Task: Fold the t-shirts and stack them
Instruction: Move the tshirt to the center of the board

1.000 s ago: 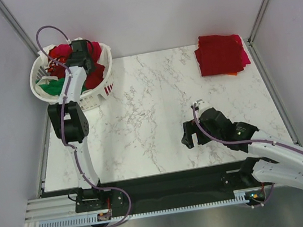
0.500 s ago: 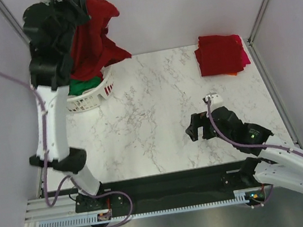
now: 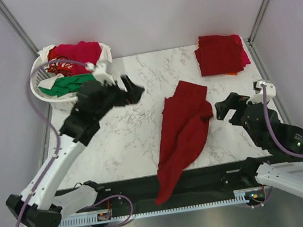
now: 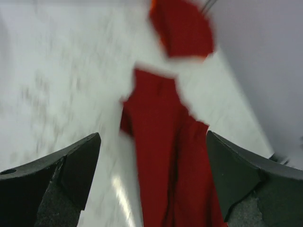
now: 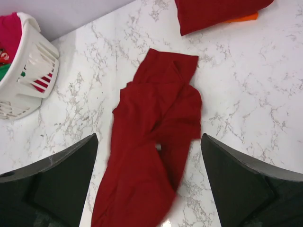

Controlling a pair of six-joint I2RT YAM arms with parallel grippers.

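A dark red t-shirt (image 3: 181, 132) lies crumpled lengthwise on the middle of the marble table (image 3: 127, 140), its near end hanging over the front edge. My left gripper (image 3: 130, 90) hovers open to the shirt's left, holding nothing. In the blurred left wrist view the shirt (image 4: 165, 161) lies below the open left gripper (image 4: 152, 142). My right gripper (image 3: 229, 106) stands open just right of the shirt. From the right wrist the shirt (image 5: 156, 142) spreads under the open right gripper (image 5: 149, 142). A folded stack of red t-shirts (image 3: 219, 53) sits at the back right.
A white lattice basket (image 3: 43, 95) at the back left holds red, green and white shirts; it also shows in the right wrist view (image 5: 28, 71). An orange edge (image 5: 241, 18) peeks from under the folded stack (image 5: 213, 12). Grey walls close the sides and back.
The left arm lifted the dark red shirt out of the basket, swung it over the table and let go. The shirt now lies on the table. The right arm drew back to the right.
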